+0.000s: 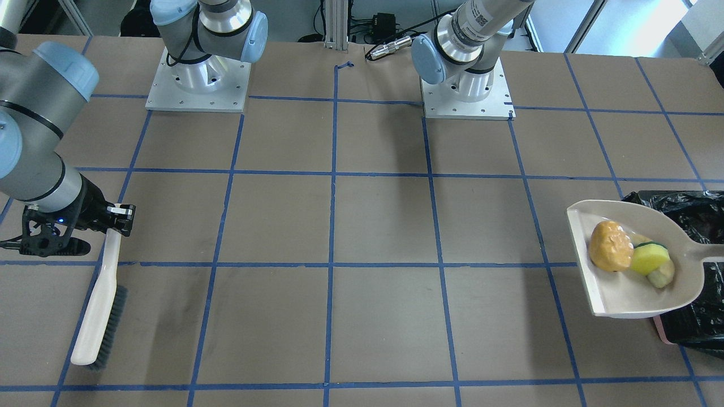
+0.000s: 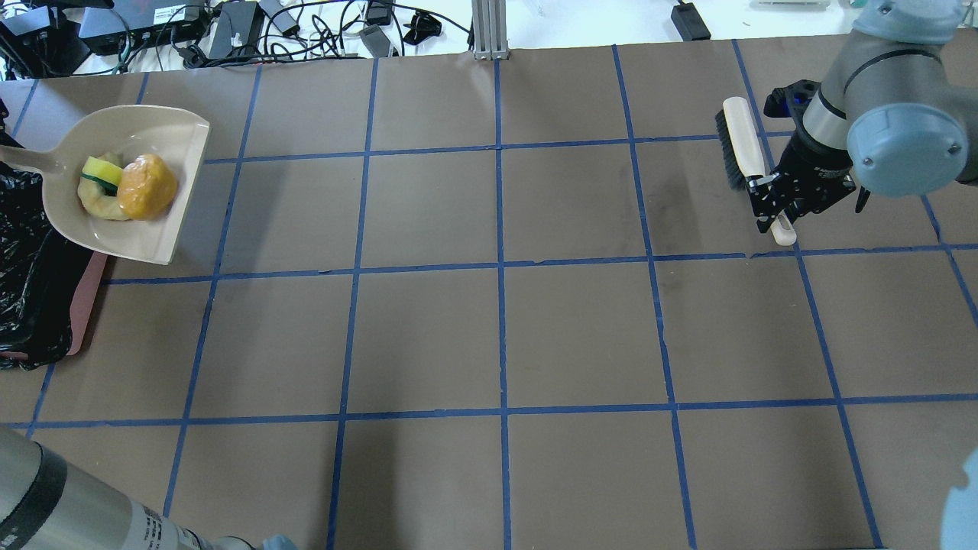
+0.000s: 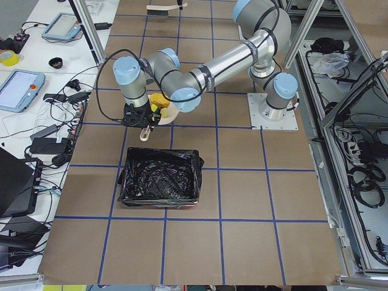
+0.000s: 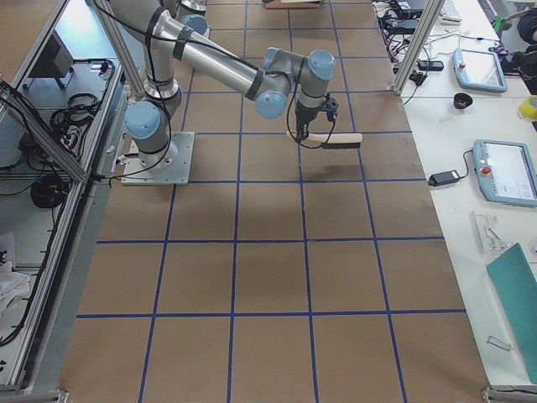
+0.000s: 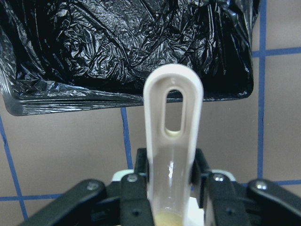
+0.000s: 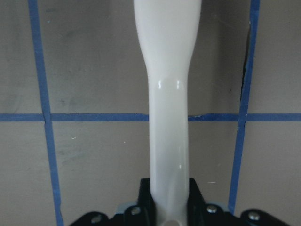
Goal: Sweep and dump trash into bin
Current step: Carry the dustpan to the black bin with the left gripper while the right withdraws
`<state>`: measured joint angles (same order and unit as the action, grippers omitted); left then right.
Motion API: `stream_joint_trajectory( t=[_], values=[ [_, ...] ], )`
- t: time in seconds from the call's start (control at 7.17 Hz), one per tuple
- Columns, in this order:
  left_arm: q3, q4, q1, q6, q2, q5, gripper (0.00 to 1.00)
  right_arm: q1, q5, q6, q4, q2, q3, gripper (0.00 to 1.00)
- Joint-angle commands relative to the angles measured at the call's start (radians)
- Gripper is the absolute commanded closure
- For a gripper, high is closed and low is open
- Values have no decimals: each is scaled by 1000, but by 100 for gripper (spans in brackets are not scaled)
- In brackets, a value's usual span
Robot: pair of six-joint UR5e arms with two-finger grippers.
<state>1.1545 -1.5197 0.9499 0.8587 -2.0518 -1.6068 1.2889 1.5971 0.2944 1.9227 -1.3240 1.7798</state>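
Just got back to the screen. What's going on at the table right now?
The left gripper is shut on the handle of the dustpan, holding it next to the bin. A brown lump and a rind with sponge lie in the pan, not yet dumped. The right gripper is shut on the brush at the other end of the table.
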Motion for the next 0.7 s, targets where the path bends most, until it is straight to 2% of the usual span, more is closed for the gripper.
stream_joint_trajectory(
  t=[0.0,0.14,0.56],
  values=[
    [-116,-84,-64,-65,-54,8,100,-45,9,81,28,32,1,100],
    [-154,-100,-92,-93,-77,10,100,-81,56,124,76,49,10,100],
    [-228,-99,-166,-112,-142,-2,100,-86,50,25,76,63,59,100]
  ],
)
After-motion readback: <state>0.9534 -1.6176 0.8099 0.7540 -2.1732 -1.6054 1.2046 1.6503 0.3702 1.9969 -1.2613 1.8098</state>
